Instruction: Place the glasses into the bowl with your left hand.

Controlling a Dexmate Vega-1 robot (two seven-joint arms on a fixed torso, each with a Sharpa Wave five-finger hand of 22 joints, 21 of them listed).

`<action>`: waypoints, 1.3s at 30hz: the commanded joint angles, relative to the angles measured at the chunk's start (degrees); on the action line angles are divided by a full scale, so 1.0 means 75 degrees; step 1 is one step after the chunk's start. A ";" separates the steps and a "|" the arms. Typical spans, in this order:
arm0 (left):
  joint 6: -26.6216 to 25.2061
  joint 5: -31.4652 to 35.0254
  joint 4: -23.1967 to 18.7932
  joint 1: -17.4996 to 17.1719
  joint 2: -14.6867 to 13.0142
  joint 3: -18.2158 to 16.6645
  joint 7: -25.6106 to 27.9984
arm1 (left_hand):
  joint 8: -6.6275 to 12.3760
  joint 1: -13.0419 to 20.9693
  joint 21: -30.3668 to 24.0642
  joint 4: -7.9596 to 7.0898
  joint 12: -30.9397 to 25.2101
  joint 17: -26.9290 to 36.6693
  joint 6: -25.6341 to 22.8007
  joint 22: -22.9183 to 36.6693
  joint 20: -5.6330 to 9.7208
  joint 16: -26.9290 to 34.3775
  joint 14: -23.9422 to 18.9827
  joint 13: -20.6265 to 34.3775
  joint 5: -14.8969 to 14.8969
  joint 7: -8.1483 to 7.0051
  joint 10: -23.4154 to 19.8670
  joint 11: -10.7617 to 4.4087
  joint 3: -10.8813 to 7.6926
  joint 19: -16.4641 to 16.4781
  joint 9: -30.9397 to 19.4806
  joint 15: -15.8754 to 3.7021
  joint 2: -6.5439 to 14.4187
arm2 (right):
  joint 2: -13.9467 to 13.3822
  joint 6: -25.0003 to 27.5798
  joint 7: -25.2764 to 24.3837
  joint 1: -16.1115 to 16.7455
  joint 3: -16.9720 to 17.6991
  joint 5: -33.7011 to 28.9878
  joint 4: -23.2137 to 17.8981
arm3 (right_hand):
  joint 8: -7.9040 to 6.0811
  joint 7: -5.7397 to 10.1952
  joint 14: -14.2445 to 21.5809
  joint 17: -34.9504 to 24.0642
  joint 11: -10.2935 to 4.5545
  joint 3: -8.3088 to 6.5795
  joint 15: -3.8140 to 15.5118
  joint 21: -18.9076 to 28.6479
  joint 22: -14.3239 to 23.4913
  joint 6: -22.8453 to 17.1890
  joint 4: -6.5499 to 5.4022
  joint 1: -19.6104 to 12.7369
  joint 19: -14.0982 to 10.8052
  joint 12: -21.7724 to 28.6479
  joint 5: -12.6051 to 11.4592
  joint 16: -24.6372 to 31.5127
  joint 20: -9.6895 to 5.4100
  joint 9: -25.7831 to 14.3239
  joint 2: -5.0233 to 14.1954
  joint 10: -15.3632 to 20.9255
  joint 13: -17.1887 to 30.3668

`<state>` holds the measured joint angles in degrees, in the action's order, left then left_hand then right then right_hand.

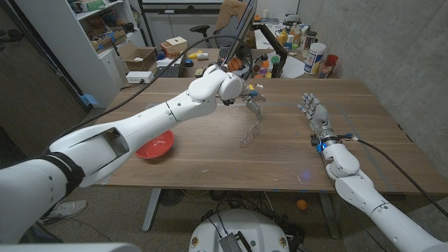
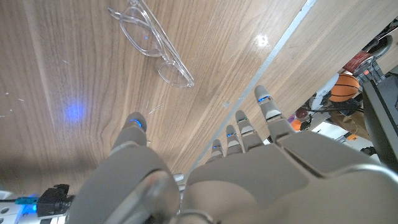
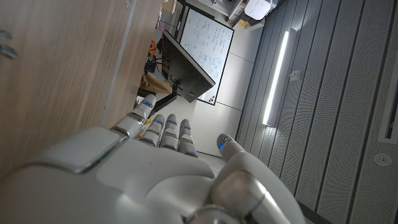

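Near the middle of the table (image 1: 210,164), the glasses (image 1: 250,133) lie just in front of my left hand (image 1: 252,94), which hangs over them, fingers spread, holding nothing; their long axis runs roughly from far edge toward near edge. My right hand (image 1: 315,114) stands near the right edge, fingers loosely apart, empty, further off. Beside my left forearm, toward the left edge, sits the red bowl (image 1: 155,146), nothing in between.

grey concrete wall (image 1: 392,42) right, white shelving (image 1: 91,35) left, cluttered desks (image 1: 280,59) behind.
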<state>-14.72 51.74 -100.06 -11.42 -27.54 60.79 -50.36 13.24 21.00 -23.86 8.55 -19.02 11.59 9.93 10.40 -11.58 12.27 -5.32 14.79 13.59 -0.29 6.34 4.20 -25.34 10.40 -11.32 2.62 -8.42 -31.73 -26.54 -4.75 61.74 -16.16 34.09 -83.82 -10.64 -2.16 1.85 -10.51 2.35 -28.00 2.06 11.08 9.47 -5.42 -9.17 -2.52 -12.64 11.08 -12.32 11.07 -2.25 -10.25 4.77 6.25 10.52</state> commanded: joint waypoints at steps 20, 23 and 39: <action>-0.0122 0.0437 0.0908 -0.0074 0.0325 0.0517 -0.0042 | -0.0040 0.0128 0.0088 -0.0051 -0.0021 0.0062 0.0024 0.0020 -0.0074 -0.0020 -0.0043 0.0025 0.0027 0.0085 0.0109 -0.0015 0.0056 0.0015 -0.0043 0.0039 0.0051 | 0.0044 0.0021 0.0265 -0.0260 -0.0071 0.0137 0.0374 | -0.0022 -0.0005 0.0034 -0.0023 0.0003 -0.0042 -0.0010 0.0007 0.0043 -0.0036 -0.0002 0.0048 -0.0044 0.0013 -0.0063 -0.0021 -0.0434 -0.0016 0.0484 0.0049 0.0045; -0.0078 0.0456 0.0982 -0.0034 0.0376 0.0591 -0.0101 | -0.0033 0.0141 0.0097 -0.0051 -0.0028 0.0063 0.0002 0.0020 -0.0077 -0.0021 -0.0046 0.0027 0.0027 0.0091 0.0100 -0.0006 0.0058 0.0012 -0.0044 0.0038 0.0056 | 0.0057 0.0013 0.0297 -0.0300 -0.0080 0.0149 0.0434 | -0.0022 -0.0007 0.0031 -0.0023 0.0019 -0.0042 -0.0008 0.0008 0.0043 -0.0037 -0.0002 0.0049 -0.0046 0.0014 -0.0063 -0.0022 -0.0432 -0.0016 0.0484 0.0051 0.0045; -0.0173 0.0647 0.1283 -0.0030 0.0624 0.0856 -0.0205 | -0.0043 0.0264 0.0122 -0.0034 -0.0038 0.0062 0.0001 0.0023 -0.0069 -0.0026 -0.0072 0.0035 0.0024 0.0105 0.0117 0.0010 0.0049 0.0085 -0.0047 0.0043 0.0104 | 0.0147 -0.0135 0.0601 -0.0516 -0.0099 0.0301 0.0868 | -0.0022 0.0001 0.0035 -0.0021 0.0016 -0.0049 0.0000 0.0007 0.0043 -0.0037 0.0000 0.0044 -0.0044 0.0014 -0.0066 -0.0022 -0.0432 -0.0016 0.0493 0.0056 0.0044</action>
<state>-15.51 55.85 -92.24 -11.78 -24.21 65.92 -51.36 12.91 22.21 -23.05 8.21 -19.02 11.86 9.82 10.41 -11.89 12.04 -5.32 14.78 13.58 0.21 6.81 4.08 -25.03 10.73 -11.61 2.62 -7.67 -31.04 -26.76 -1.69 58.93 -16.77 35.58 -79.34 -10.64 -2.16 1.85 -10.51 2.35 -28.00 2.06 11.08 9.46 -5.42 -9.17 -2.52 -12.64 11.08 -12.32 11.07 -2.26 -10.25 4.77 6.24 10.52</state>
